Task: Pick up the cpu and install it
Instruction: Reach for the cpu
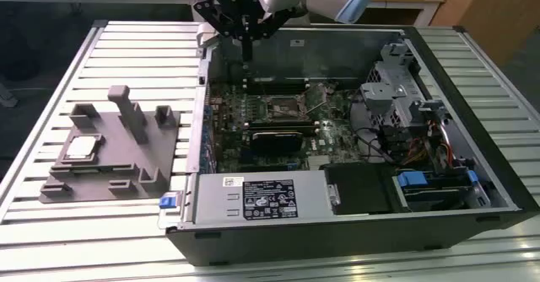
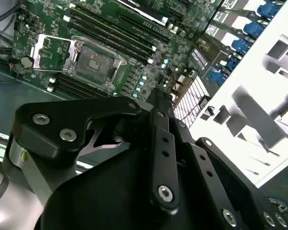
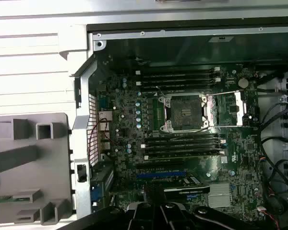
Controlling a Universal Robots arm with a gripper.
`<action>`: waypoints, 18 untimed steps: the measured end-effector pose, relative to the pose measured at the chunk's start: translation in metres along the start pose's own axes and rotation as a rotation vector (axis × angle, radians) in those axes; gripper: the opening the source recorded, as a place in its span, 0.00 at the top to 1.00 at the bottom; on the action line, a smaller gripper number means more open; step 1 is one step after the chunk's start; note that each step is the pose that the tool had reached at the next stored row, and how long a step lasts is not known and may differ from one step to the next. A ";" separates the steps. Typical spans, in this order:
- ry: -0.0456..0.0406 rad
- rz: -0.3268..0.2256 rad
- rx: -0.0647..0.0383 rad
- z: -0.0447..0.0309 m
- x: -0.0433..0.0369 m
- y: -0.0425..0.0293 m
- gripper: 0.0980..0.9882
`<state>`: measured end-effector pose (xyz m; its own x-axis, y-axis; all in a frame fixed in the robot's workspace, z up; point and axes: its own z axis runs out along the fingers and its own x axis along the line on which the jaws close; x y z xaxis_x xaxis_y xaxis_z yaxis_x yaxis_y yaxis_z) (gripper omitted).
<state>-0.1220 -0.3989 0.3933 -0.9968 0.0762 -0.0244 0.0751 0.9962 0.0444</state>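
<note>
The end effector (image 1: 246, 57), seemingly closed on nothing, hangs over the open computer case (image 1: 355, 234). The cpu (image 1: 82, 147) lies well apart on the grey fixture (image 1: 126, 168), toward the exterior view's left.

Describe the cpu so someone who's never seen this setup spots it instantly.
Find the open computer case; at the exterior view's left of it a grey fixture sits on the slatted table. The cpu lies flat in it: the only pale silver square among grey posts.
</note>
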 end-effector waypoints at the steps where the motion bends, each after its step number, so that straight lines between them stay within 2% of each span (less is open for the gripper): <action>1: 0.0000 0.000 0.000 0.0000 0.0000 0.0000 0.99; 8: -0.0001 0.000 0.000 0.0000 0.0011 -0.0001 0.99; 18: 0.0000 0.000 0.000 -0.0003 0.0109 -0.0008 0.99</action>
<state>-0.1329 -0.3989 0.3933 -0.9968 0.0762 -0.0245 0.0751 0.9962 0.0444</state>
